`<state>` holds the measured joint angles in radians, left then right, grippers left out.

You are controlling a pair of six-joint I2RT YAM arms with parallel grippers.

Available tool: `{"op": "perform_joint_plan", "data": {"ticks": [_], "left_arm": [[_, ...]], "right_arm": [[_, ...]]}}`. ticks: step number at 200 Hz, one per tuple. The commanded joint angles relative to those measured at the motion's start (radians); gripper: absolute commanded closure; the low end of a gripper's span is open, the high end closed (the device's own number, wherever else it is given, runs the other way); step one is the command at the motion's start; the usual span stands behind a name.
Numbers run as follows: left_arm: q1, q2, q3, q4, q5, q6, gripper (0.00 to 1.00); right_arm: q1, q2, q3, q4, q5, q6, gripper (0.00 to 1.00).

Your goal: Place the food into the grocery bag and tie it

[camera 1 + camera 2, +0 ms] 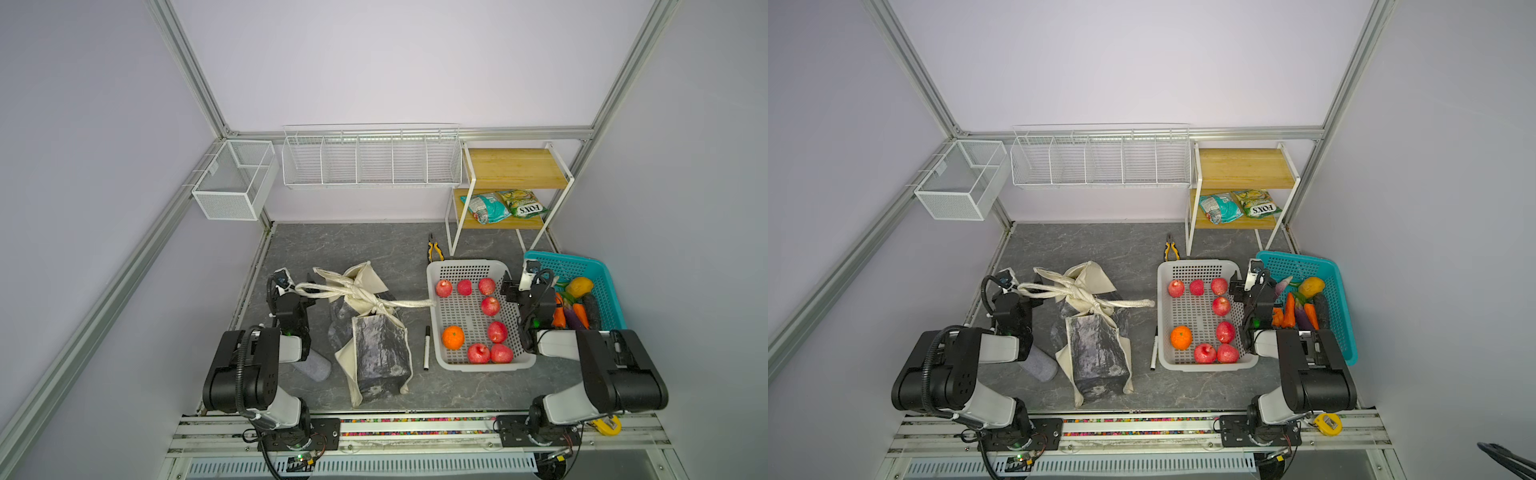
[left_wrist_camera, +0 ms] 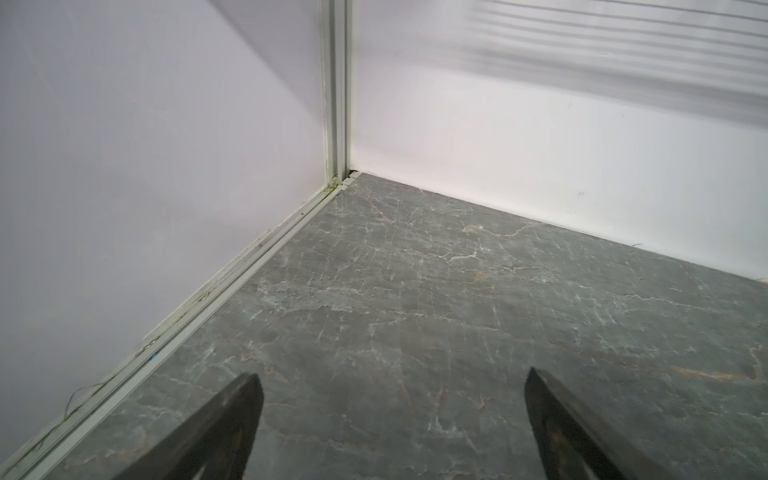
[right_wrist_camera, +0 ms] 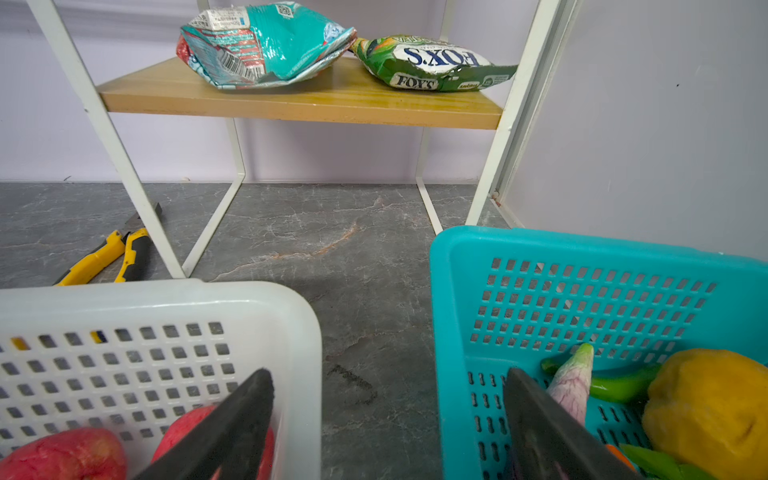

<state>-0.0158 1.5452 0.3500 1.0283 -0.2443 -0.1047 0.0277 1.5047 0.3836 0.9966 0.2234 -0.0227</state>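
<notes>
Judging by the knot [image 1: 365, 301] already drawn in its cream straps, the tying step looks all but done; the grocery bag [image 1: 380, 353] lies on its side on the tabletop [image 1: 374, 249], lower centre of both top views, grey marbled panel up, mouth gathered shut; what it holds is hidden; one strap loop [image 1: 316, 289] reaches left to the left end effector [image 1: 308, 291], whose fingers [image 2: 232, 415] stand spread with only bare tabletop between them in the left wrist view, so it pinches nothing; whether it touches the loop I cannot tell; the right end effector [image 3: 390, 382] is spread too and empty, above the gap between the white basket [image 1: 486, 365] and the teal basket [image 1: 602, 270]; red fruits [image 1: 490, 306] and an orange [image 1: 453, 337] sit in the white basket, a teal packet [image 1: 484, 208] and a FOX'S packet [image 1: 521, 203] on the shelf [image 1: 530, 222] at upper right; next move, I think: test that the knot holds, or draw both arms clear
</notes>
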Motion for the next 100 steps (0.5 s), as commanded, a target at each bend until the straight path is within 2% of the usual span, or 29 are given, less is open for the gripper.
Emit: {"op": "perform_joint_plan", "data": {"ticks": [1,100], "left_arm": [[-0.011,0.0,0.015,-0.078,-0.03,0.036,0.01],[-0.01,0.0,0.011,-0.074,-0.029,0.036,0.01]], "right_arm": [[-0.006,0.023,-0.009,-0.112,0.01,0.019,0.11],[0.0,0.025,-0.008,-0.113,0.019,0.014,0.11]]}}
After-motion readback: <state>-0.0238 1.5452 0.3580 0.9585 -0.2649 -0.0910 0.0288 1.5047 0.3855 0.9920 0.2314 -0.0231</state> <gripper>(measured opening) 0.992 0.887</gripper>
